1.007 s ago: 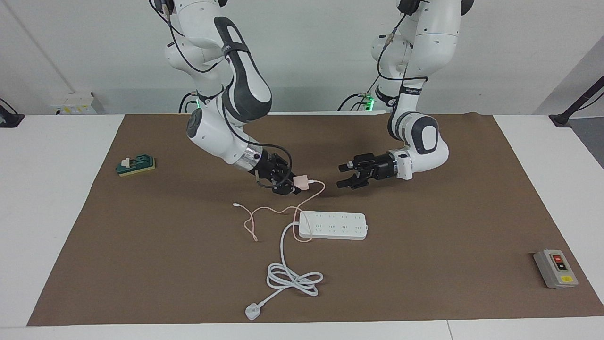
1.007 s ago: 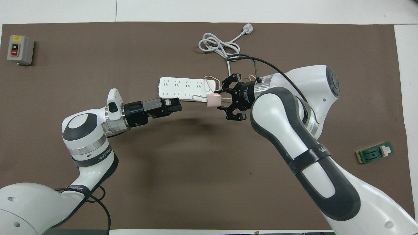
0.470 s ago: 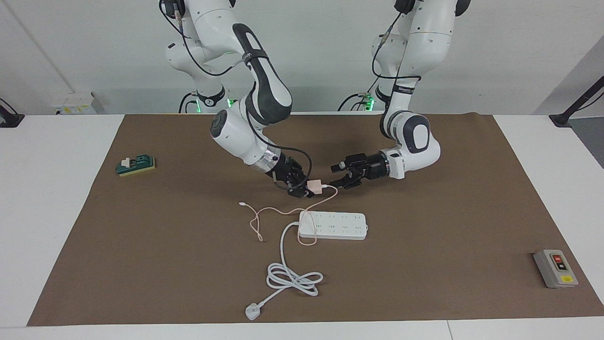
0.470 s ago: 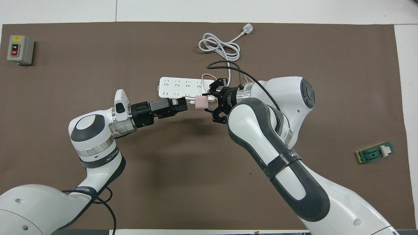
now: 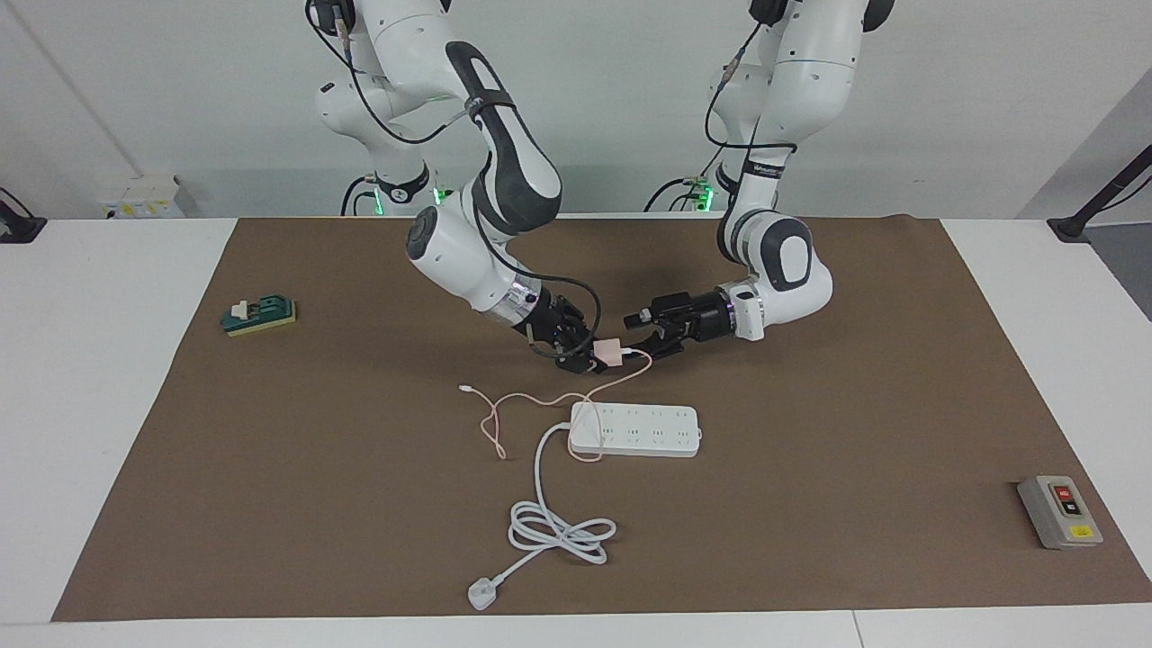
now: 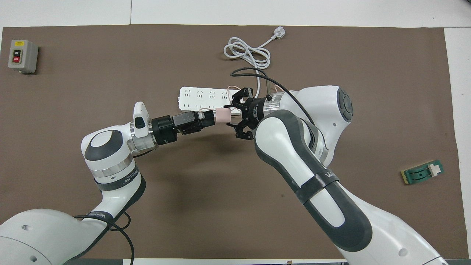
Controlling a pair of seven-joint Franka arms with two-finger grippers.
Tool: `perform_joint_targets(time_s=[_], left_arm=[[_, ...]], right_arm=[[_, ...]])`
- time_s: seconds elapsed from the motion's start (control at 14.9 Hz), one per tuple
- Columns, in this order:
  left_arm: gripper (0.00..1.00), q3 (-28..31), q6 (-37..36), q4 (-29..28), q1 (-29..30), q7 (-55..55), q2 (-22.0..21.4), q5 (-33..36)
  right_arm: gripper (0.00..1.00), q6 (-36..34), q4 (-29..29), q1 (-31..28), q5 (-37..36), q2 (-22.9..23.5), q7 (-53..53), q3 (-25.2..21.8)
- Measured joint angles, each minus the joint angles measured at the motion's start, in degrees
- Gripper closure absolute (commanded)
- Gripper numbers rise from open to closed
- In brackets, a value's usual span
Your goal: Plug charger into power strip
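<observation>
Charger (image 5: 609, 350) hangs pinched in the right claw (image 5: 585, 357) over the brown mat, the left claw (image 5: 650, 337) spread wide just beside it. From overhead, both claws meet over the power strip (image 6: 206, 99) near mid-desk (image 6: 294, 11).

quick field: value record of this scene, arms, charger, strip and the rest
right gripper: shut on the charger, held in the air above the mat
left gripper: open, fingers just short of the charger's free end, handover looks underway
charger cable: trails down to the mat, looping past the power strip's cord end
power strip: flat on the mat, sockets up, nothing plugged in
white cord: coiled, plug lying loose
grey switch box: toward the left arm's end
green block: toward the right arm's end
</observation>
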Motion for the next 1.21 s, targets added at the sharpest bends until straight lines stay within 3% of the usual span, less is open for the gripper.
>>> perform_joint_targets(time_s=[1.21], left_arm=[[0.00, -0.1, -0.3, 0.2, -2.7, 1.9, -0.3, -0.2]], right_arm=[[1.00, -3.0, 1.0, 1.2, -0.2, 0.0, 7.5, 0.0]])
